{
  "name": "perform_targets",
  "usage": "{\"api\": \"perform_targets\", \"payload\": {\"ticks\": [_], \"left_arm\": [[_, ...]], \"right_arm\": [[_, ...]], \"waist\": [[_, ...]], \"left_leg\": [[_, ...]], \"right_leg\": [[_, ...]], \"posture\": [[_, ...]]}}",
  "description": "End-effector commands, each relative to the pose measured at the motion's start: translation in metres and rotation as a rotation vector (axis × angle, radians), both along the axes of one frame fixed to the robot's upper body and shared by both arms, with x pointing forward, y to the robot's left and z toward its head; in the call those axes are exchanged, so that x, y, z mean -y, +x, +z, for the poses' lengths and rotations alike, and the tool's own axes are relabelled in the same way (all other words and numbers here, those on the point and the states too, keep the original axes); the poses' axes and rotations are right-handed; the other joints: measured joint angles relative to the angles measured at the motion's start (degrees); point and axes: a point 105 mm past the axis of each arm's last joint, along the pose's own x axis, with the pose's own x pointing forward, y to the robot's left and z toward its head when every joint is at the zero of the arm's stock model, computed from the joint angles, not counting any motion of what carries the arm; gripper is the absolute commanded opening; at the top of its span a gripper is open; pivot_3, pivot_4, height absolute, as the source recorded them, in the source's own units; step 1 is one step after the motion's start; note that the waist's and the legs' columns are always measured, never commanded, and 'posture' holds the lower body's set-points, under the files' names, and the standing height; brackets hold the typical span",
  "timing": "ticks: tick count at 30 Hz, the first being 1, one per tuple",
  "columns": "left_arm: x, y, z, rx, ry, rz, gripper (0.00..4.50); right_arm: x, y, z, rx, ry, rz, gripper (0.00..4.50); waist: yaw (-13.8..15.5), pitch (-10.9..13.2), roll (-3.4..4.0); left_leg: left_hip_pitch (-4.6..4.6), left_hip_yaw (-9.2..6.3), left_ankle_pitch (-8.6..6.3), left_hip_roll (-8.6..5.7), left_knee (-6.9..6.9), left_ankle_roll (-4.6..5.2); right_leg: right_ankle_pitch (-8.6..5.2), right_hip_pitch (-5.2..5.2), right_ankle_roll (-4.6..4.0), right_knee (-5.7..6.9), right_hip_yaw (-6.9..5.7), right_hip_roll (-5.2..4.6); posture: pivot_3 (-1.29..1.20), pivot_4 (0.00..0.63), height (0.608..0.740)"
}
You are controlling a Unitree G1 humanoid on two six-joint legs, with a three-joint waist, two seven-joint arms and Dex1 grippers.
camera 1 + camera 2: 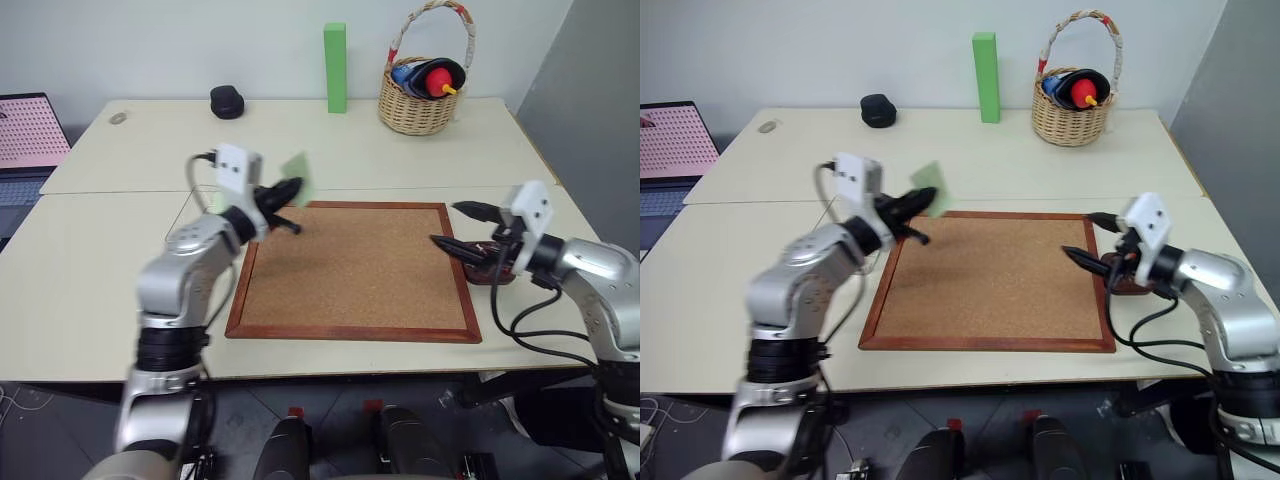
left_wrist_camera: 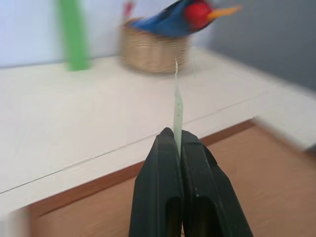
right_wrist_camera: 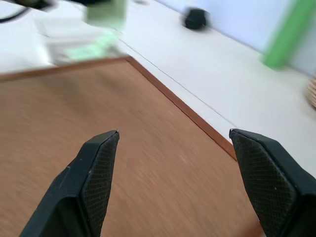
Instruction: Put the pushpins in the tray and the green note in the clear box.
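Observation:
My left gripper is shut on the green note, a pale slip held up above the far left corner of the corkboard. In the left wrist view the green note stands edge-on between the closed fingers. My right gripper hangs open with nothing in it over the board's right edge; its fingers are spread wide. The dark reddish tray lies just under and behind it, mostly hidden. The clear box is faintly visible left of the board, behind my left arm. The pushpins are hidden.
A tall green block and a wicker basket with a toy stand at the table's far edge. A small black object lies at the far left, and a laptop sits off the table's left end.

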Motion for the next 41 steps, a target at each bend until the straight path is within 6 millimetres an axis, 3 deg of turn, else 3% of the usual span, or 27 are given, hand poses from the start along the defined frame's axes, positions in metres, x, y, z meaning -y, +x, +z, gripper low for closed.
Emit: {"api": "perform_targets", "payload": {"ticks": [1, 4, 10, 23, 27, 31, 34, 41], "left_arm": [[-0.04, 0.001, 0.014, 0.055, 0.101, 0.159, 0.0], [-0.068, 0.006, 0.006, 0.054, 0.248, 0.281, 0.0], [-0.079, 0.014, -0.011, 0.023, 0.28, 0.355, 0.0], [-0.08, 0.012, -0.014, 0.014, 0.219, 0.381, 2.35], [-0.062, 0.006, 0.008, 0.092, 0.114, 0.315, 3.11], [-0.025, -0.01, 0.015, 0.135, 0.108, 0.125, 3.21], [-0.001, -0.031, 0.004, 0.141, 0.166, -0.031, 3.21], [0.024, -0.065, -0.037, -0.007, 0.18, -0.293, 3.21]], "right_arm": [[-0.029, -0.007, 0.012, 0.023, -0.012, 0.144, 3.77], [-0.051, -0.004, 0.012, 0.028, -0.009, 0.215, 3.77], [-0.066, -0.003, 0.006, 0.021, -0.014, 0.266, 3.77], [-0.065, -0.004, 0.001, 0.009, -0.021, 0.259, 3.85], [-0.06, 0.0, 0.006, 0.015, 0.018, 0.214, 3.85], [-0.041, 0.003, 0.002, -0.001, 0.084, 0.105, 3.85], [-0.029, 0.0, -0.009, -0.034, 0.136, 0.025, 3.85], [-0.017, -0.008, -0.034, -0.091, 0.15, -0.073, 3.85]], "waist": [[0.3, 0.0, -0.04], [0.8, 0.0, -0.08], [1.3, 0.0, -0.08], [0.9, 0.0, -0.08], [0.9, 0.0, -0.08], [1.0, 0.0, -0.09], [1.0, 0.0, -0.09], [0.6, 0.0, -0.08]], "left_leg": [[-0.04, -0.01, 0.0, -0.02, 0.0, 0.0], [-0.1, -0.06, 0.0, -0.07, 0.0, 0.0], [-0.26, -0.16, 0.0, -0.1, 0.0, -0.01], [-0.37, -0.11, 0.01, -0.06, 0.01, -0.02], [-0.37, -0.11, 0.01, -0.06, 0.01, -0.02], [-0.4, -0.11, 0.01, -0.08, 0.02, -0.03], [-0.39, -0.08, 0.0, -0.1, 0.01, -0.03], [-0.22, 0.09, 0.0, 0.01, 0.01, -0.02]], "right_leg": [[0.0, 0.0, 0.0, -0.04, -0.01, -0.01], [0.0, -0.01, 0.0, -0.07, -0.06, -0.08], [0.01, -0.12, -0.01, -0.08, -0.14, -0.15], [0.02, -0.34, -0.01, 0.05, -0.09, -0.13], [0.02, -0.34, -0.01, 0.05, -0.09, -0.13], [0.02, -0.33, -0.01, 0.04, -0.08, -0.15], [0.03, -0.31, -0.02, 0.02, -0.05, -0.19], [0.01, -0.29, -0.04, 0.12, 0.07, -0.09]], "posture": [[0.0, 0.15, 0.74], [0.0, 0.15, 0.74], [0.0, 0.15, 0.74], [0.0, 0.15, 0.74], [0.0, 0.15, 0.74], [0.0, 0.15, 0.74], [0.0, 0.15, 0.74], [0.0, 0.15, 0.74]]}}
